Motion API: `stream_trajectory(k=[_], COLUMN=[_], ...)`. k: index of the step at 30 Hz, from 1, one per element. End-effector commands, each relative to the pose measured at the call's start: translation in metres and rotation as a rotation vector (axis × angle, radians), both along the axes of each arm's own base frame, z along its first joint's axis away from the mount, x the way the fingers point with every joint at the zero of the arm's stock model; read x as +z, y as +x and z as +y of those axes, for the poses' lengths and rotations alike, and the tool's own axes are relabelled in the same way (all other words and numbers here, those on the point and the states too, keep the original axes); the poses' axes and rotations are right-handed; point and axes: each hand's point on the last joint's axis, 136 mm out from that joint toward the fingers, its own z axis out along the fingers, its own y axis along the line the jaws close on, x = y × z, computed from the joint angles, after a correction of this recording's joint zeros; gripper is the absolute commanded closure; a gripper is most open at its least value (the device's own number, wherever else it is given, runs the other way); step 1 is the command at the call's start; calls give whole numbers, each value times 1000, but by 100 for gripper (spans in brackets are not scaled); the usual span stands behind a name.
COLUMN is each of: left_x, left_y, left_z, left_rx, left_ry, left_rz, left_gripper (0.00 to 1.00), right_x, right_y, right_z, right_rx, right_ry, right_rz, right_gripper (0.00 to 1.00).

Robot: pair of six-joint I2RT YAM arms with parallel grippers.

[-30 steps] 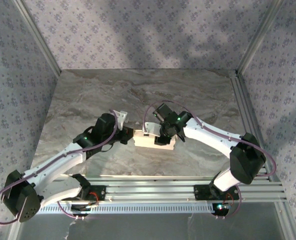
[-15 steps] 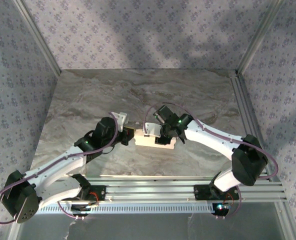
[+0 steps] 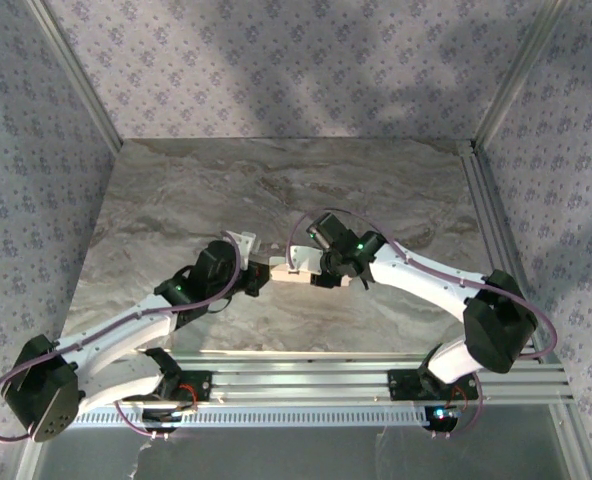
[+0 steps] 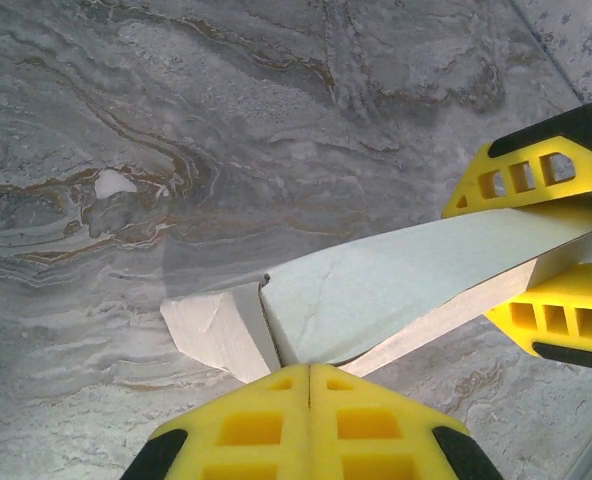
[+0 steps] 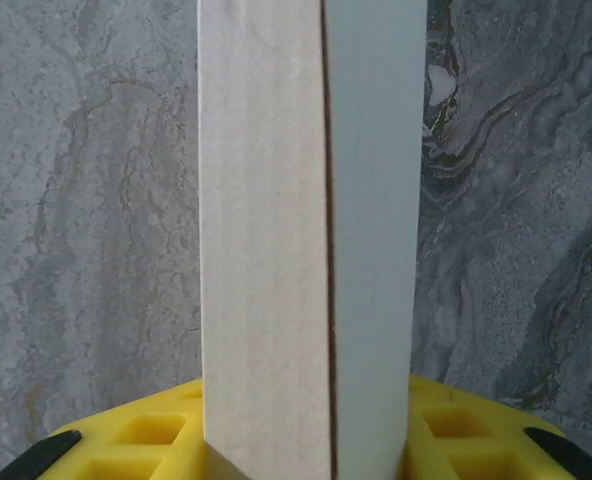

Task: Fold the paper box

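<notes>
The paper box (image 3: 291, 273) is mid table (image 3: 176, 190), a bit toward the near side, betw. the two arms. It looks held up off the top, bc a shadow lies under it.

The right gripper (image 3: 323, 270) pinches the box's right end. In the left wrist view one yellow finger is over it & one is under, w/ the box squeezed between. The left gripper (image 3: 256, 276) is at the left end. Its fingers (image 4: 241, 430) are pressed tight together, tips touching the box's corner by the end flap (image 4: 221, 335).

Step now, I think: closing the left end. To do it well:
- right side grips firm but doesn't crush the thin card
- left tips push slow & straight along the fold, so the flap goes in flat
- no twisting, or the long seam (image 5: 326, 200) may pop open

Hard to see:
- can't tell if a thin tab is caught betw. the left tips
- the right end of the box is behind yellow fingers
- in the right wrist view the box's far end is cut off at the top edge
- from above the box is small & partly covered
</notes>
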Motion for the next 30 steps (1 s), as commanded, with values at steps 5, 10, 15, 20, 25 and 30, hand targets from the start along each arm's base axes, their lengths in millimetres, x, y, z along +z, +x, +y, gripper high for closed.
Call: stream_trajectory(k=[5,10,15,20,25,30], left_x=[-10,17,38,28,38,37], left_y=[-13,-13,-4,11,20,22], left_z=[14,12,12,25,15,10], left_rx=[27,36,124,371,467,505], left_ry=[59,23,-62,-112,-317,-362], left_rz=[76,71,100,264,329,398], left_gripper=[96,65,58,52,36,33], right_x=[-10,-10,-12,-11,-11,-12], right_y=[-5,-6,-4,-2,-3,-2], right_z=[2,1,0,0,0,0], right_rx=[51,54,50,47,45,43], right_ry=[-12,-2,3,7,10,13], right_rz=[9,51,73,75,78,80], right_gripper=[63,63,64,64,64,64])
